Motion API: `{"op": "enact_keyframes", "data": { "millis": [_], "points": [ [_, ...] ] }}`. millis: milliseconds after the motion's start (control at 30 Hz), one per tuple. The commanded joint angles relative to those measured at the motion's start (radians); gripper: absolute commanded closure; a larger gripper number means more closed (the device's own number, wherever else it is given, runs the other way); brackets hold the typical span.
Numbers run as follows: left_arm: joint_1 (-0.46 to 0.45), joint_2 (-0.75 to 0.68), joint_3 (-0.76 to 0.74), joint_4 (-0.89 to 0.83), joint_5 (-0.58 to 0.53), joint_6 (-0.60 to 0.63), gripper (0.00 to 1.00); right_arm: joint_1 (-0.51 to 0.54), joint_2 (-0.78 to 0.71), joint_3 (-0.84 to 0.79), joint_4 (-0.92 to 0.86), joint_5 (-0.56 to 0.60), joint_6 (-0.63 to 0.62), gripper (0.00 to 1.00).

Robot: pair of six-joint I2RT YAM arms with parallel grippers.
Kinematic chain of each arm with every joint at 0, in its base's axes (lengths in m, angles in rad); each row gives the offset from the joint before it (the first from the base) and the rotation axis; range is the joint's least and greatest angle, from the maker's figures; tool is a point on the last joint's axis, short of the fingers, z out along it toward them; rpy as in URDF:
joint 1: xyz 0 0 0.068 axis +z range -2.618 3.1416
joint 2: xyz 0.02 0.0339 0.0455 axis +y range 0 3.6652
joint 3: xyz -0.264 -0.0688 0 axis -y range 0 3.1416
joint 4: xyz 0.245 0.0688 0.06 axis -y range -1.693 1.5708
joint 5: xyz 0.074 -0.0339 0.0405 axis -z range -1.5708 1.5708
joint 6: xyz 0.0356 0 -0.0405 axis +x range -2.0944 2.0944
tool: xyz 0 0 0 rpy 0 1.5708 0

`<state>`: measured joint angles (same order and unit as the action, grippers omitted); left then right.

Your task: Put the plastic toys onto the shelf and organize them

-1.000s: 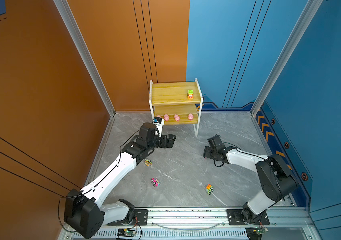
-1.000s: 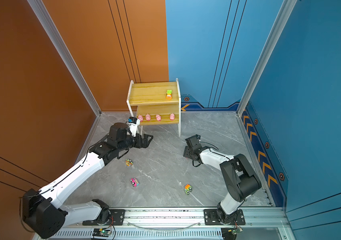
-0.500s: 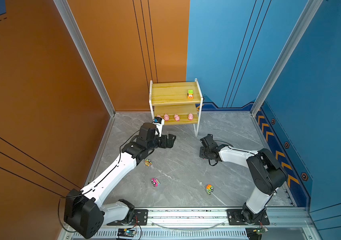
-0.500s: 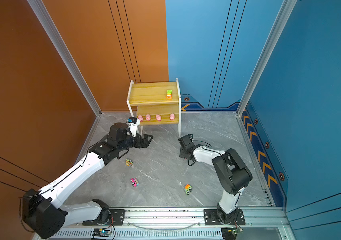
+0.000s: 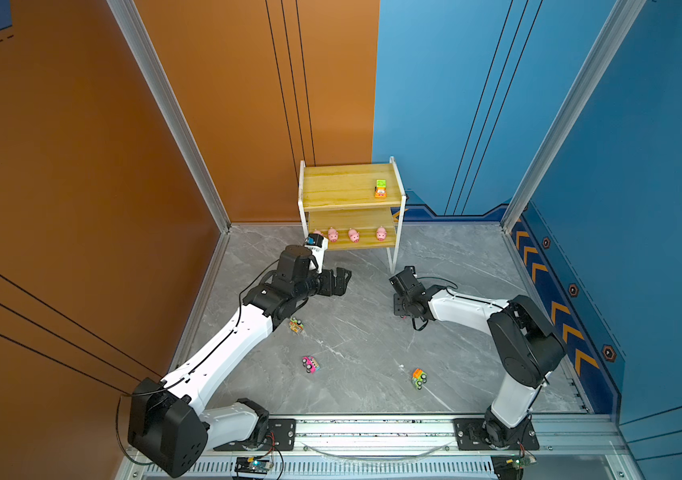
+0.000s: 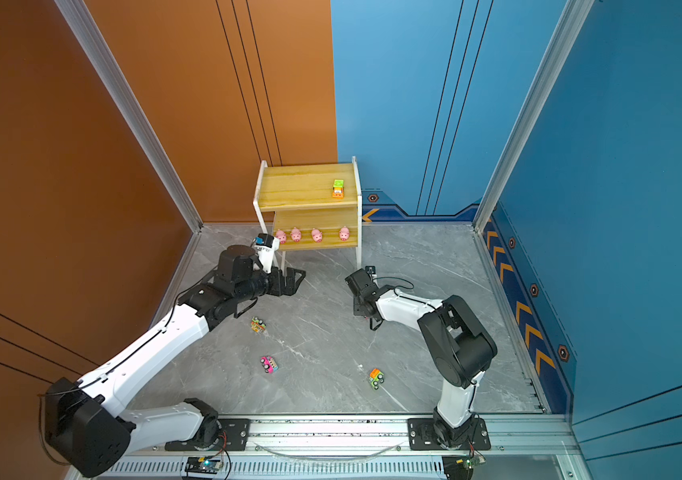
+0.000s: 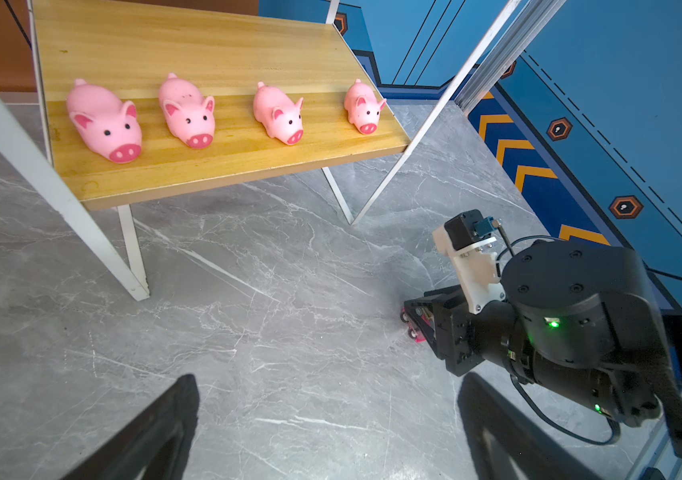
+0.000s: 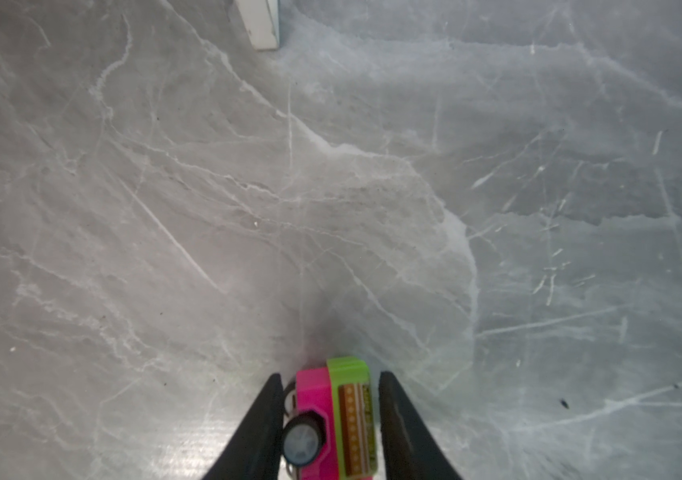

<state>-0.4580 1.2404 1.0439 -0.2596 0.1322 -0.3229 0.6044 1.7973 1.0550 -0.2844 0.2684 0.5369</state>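
In both top views a yellow car (image 5: 296, 325) lies on the grey floor (image 5: 355, 332) left of centre, just beside the left arm (image 5: 227, 349). Below it and a little to the right, a pink car (image 5: 310, 364) lies alone in the lower middle.

The left gripper (image 5: 337, 282) hangs just left of centre, below the shelf's left side in the frame. Its fingers (image 7: 164, 424) are spread wide, and the left wrist view shows only bare floor between them.

The shelf (image 5: 343, 187) stands at the centre of the frame, at the far edge of the floor. Four pigs (image 5: 353, 235) sit in a row along the front of its lower board, snouts toward the camera. A green and orange car (image 5: 380, 188) sits on the top board near its right edge.

The right gripper (image 5: 399, 309) is low over the floor right of centre, below the shelf's right side in the frame. In the right wrist view its fingers stand on both sides of a pink and green car (image 8: 331, 415). Whether that car rests on the floor or is lifted cannot be told.

An orange and green car (image 5: 419, 378) lies at lower right of centre, well apart from the right gripper.
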Motion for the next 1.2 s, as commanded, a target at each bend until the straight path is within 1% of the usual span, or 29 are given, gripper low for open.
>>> {"op": "enact_keyframes", "data": {
  "millis": [0,67,167,433,633,767,867,967,1067,1167],
  "points": [
    [0.007,0.002,0.029,-0.012,0.001,0.004,0.02,0.006,0.017,0.017,-0.057,0.042,-0.012,0.51],
    [0.007,0.003,0.029,-0.012,0.0,0.005,0.02,0.004,0.017,0.014,-0.056,0.041,-0.015,0.49],
    [0.008,0.002,0.03,-0.012,0.001,0.004,0.02,0.002,0.02,0.013,-0.055,0.033,-0.015,0.49],
    [0.007,0.001,0.029,-0.012,-0.001,0.006,0.02,-0.012,0.028,-0.018,0.019,-0.046,-0.012,0.57],
    [0.009,-0.001,0.029,-0.011,-0.003,0.006,0.02,-0.012,0.037,-0.019,0.035,-0.073,-0.015,0.64],
    [0.009,-0.004,0.03,-0.012,-0.005,0.007,0.02,-0.011,0.039,-0.018,0.03,-0.067,-0.022,0.67],
    [0.009,-0.005,0.029,-0.012,-0.005,0.006,0.02,0.002,0.031,-0.005,-0.001,-0.019,-0.04,0.7],
    [0.013,-0.007,0.03,-0.011,-0.002,0.005,0.02,0.026,0.034,0.034,-0.067,0.063,-0.07,0.7],
    [0.027,-0.014,0.03,-0.012,-0.002,0.005,0.02,0.064,0.051,0.09,-0.147,0.171,-0.106,0.7],
    [0.046,-0.024,0.029,-0.012,-0.006,0.004,0.02,0.106,0.084,0.147,-0.231,0.305,-0.134,0.7]
  ]
}}
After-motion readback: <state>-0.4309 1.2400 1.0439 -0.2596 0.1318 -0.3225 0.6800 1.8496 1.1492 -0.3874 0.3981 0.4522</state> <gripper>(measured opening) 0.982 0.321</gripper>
